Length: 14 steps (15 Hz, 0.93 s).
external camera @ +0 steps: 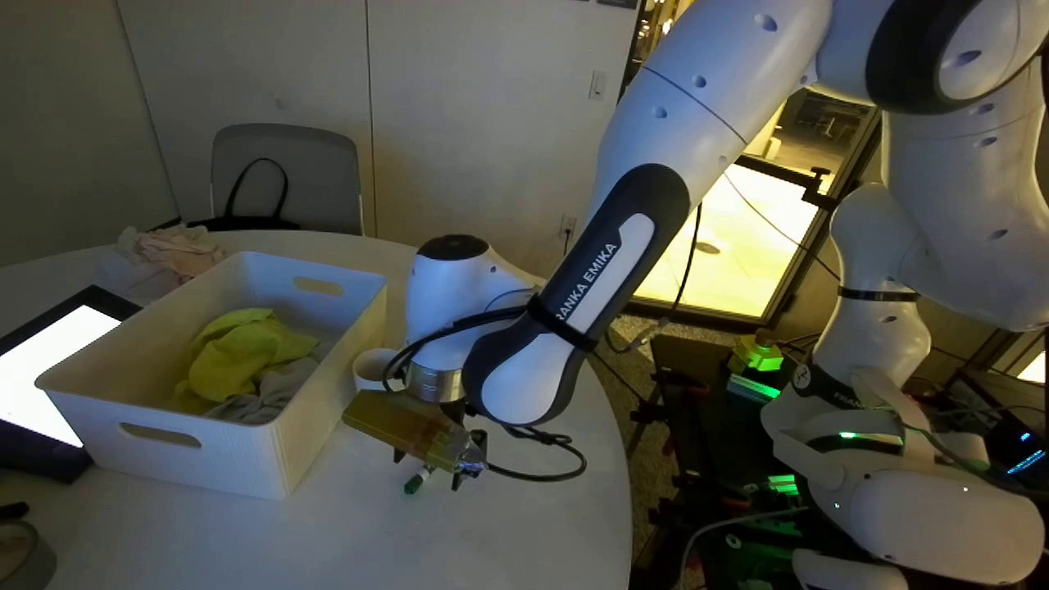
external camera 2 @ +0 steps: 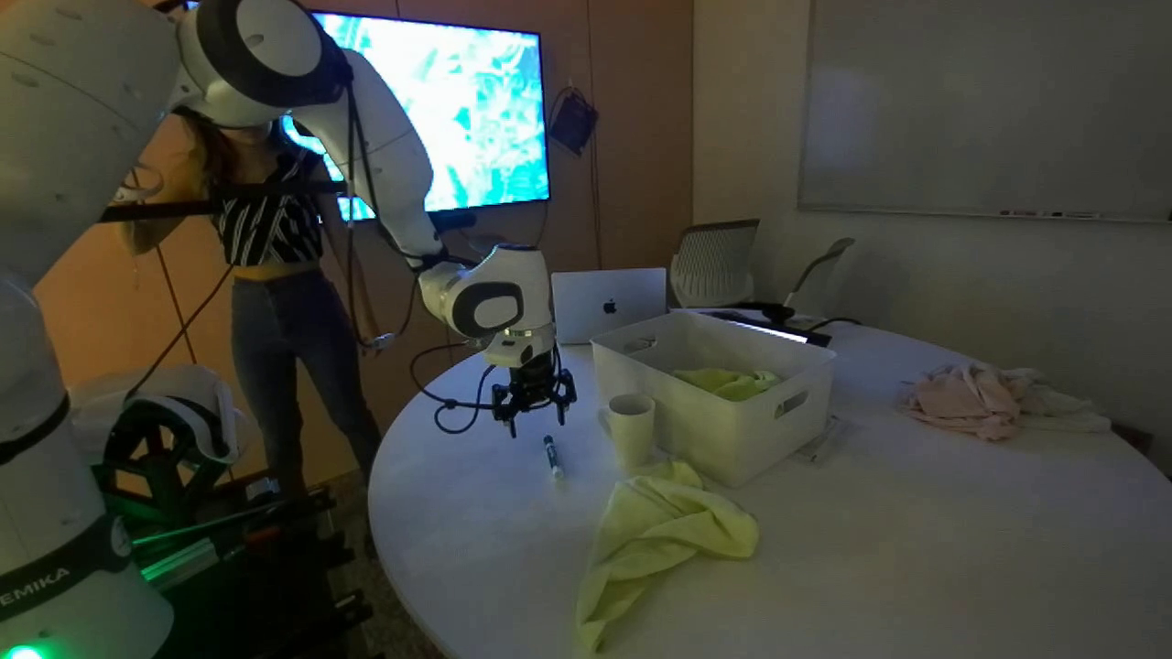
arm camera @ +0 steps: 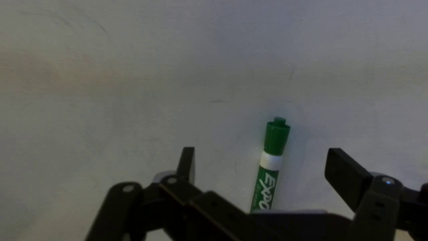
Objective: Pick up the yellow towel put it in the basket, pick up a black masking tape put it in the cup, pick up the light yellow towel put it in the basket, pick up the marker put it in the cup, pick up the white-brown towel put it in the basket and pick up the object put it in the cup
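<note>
Marker (arm camera: 270, 164), green at its visible end, lies on the white table (external camera 2: 870, 549) below the gripper (external camera 2: 537, 424), whose fingers (arm camera: 347, 177) stand wide apart on either side of it with nothing in their hold. Height looks like the main hazard: the dim wrist view gives little depth, so how far the fingertips hang above the barrel is hard to judge. Closing too high could squeeze the round barrel out and send it rolling; reaching too low could jam the fingertips against the table. Its slight slant could make it swivel as they meet. A crooked grip might then knock over the upright cup (external camera 2: 632, 430), just beside the basket (external camera 2: 700, 423).
</note>
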Each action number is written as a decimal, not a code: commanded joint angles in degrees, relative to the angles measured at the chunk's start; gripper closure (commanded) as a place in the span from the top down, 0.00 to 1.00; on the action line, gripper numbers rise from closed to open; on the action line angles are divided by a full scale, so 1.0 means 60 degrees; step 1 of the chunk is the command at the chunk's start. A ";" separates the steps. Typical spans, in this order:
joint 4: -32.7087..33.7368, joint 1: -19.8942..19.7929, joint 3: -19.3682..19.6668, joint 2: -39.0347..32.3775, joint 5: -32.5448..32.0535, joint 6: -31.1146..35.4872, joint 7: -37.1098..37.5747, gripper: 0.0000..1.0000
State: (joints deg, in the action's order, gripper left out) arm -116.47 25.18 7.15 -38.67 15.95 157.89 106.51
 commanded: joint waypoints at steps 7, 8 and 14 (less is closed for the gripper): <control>0.0005 -0.0509 -0.0141 -0.0112 -0.0524 -0.0482 0.0767 1.00; 0.0083 -0.0589 -0.0174 -0.0173 -0.0534 -0.0567 0.0747 1.00; 0.0378 -0.1037 -0.0490 -0.0485 -0.0453 -0.0658 0.0487 1.00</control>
State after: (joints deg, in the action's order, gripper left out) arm -116.16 21.13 6.13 -40.46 14.27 154.57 109.17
